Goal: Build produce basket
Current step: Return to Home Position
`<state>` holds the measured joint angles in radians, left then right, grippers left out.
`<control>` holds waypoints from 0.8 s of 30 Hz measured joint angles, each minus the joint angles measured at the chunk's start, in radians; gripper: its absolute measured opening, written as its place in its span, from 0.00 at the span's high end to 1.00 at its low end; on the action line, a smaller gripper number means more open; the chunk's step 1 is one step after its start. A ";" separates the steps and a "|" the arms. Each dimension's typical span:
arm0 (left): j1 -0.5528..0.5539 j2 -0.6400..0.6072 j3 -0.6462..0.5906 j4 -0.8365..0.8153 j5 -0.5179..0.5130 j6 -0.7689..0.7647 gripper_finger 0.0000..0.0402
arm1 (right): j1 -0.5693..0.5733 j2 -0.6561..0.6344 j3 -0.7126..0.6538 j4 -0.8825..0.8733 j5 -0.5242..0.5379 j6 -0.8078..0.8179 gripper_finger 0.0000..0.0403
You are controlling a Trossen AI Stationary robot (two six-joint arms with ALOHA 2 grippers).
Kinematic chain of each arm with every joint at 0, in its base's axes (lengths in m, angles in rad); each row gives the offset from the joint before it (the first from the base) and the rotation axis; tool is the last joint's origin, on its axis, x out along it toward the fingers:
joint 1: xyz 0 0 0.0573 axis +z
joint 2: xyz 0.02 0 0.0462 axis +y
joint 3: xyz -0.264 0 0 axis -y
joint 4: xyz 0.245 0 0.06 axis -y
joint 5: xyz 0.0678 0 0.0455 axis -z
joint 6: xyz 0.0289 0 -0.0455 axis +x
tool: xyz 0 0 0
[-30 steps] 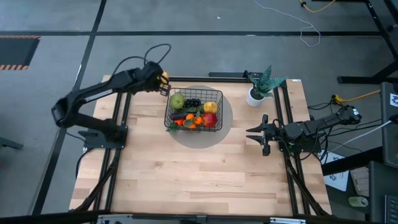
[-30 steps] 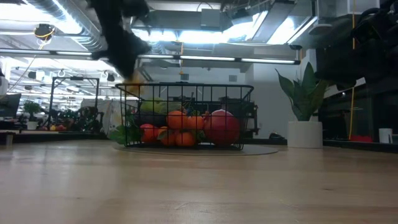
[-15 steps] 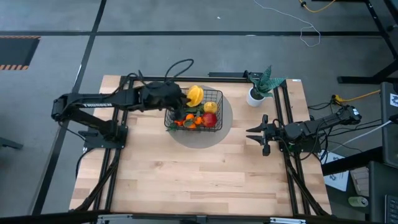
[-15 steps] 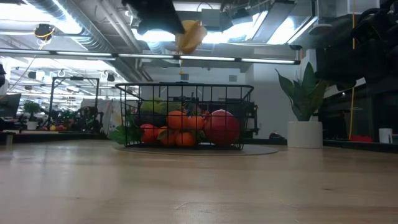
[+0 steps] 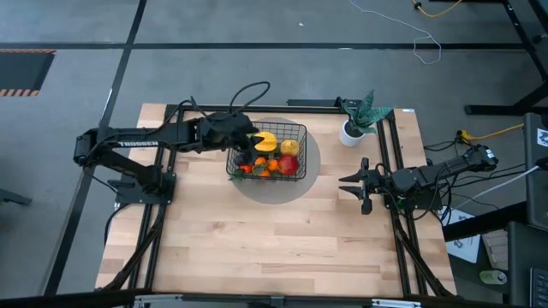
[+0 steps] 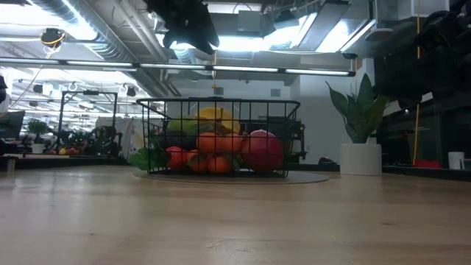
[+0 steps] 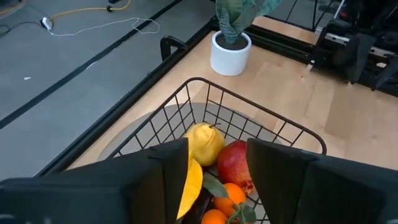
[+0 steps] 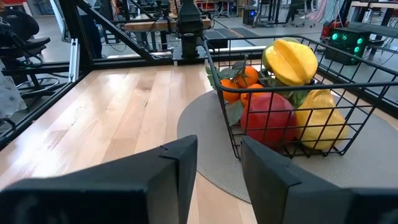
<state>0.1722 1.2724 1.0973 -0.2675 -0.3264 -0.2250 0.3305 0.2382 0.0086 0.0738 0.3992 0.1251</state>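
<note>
The black wire-mesh basket point(image 5: 296, 128) stands on a round grey mat point(image 5: 304, 184) at the table's far middle. It holds a red fruit point(image 5: 289, 162), tangerines point(image 5: 272, 167), a yellow fruit point(image 5: 291, 146) and more produce. A yellow fruit point(image 5: 267, 140) lies on top of the pile; it also shows in the low view point(image 6: 214, 114). My left gripper point(image 5: 250, 137) hangs open and empty above the basket's left part, well clear of it in the low view point(image 6: 193, 29). My right gripper point(image 5: 353, 186) is open and empty at the table's right side.
A green plant in a white pot point(image 5: 353, 130) stands right of the basket near the far right corner. Black rails run along the table's left, right and far edges. Bare wood lies between the basket and the near edge.
My left gripper has carried a yellow fruit from beyond the basket's far left corner toward the table's right, to above the basket, and has let go of it. The fruit has dropped and now lies on top of the produce in the basket.
</note>
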 joint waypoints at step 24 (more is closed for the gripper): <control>-0.013 -0.001 0.000 -0.051 0.077 -0.113 0.62 | 0.000 0.000 0.000 0.001 0.000 -0.134 0.70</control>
<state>0.1597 1.2716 1.0973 -0.3186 -0.2498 -0.3380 0.3305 0.2382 0.0086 0.0746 0.3994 -0.0093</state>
